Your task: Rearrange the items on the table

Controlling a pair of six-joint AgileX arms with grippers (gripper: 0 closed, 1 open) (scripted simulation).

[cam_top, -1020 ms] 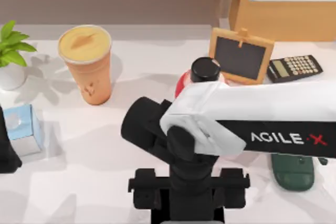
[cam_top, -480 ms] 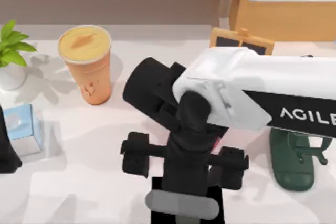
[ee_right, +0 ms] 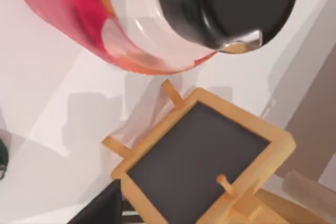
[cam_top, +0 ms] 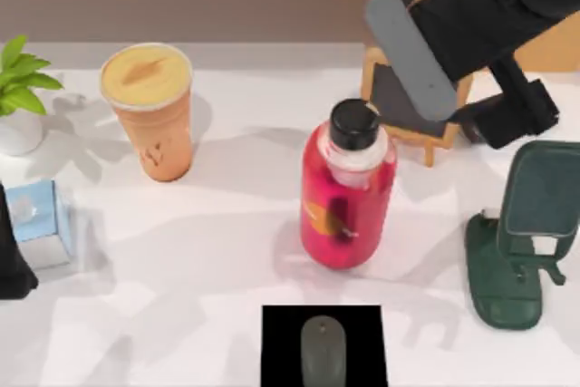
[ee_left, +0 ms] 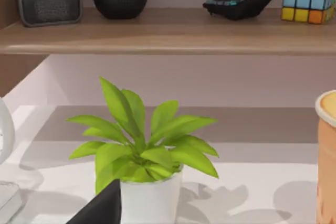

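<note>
Top view has my right gripper (cam_top: 471, 52) raised over the back right of the surface (cam_top: 227, 251), above the small chalkboard (cam_top: 412, 97); I cannot tell how far it is open or whether it holds anything. The mouse (cam_top: 323, 351) lies on a black mat (cam_top: 281, 333) at the front centre. I judge this my right arm's withdrawal after setting the mouse down; the next move is to carry on out of view, back to rest. My left arm sits parked at the left edge beside the blue box (cam_top: 41, 224). Counted: one mouse, one box, one orange cup (cam_top: 149, 111), one bottle, one plant (ee_left: 142, 150), one green stand (cam_top: 521, 242).
</note>
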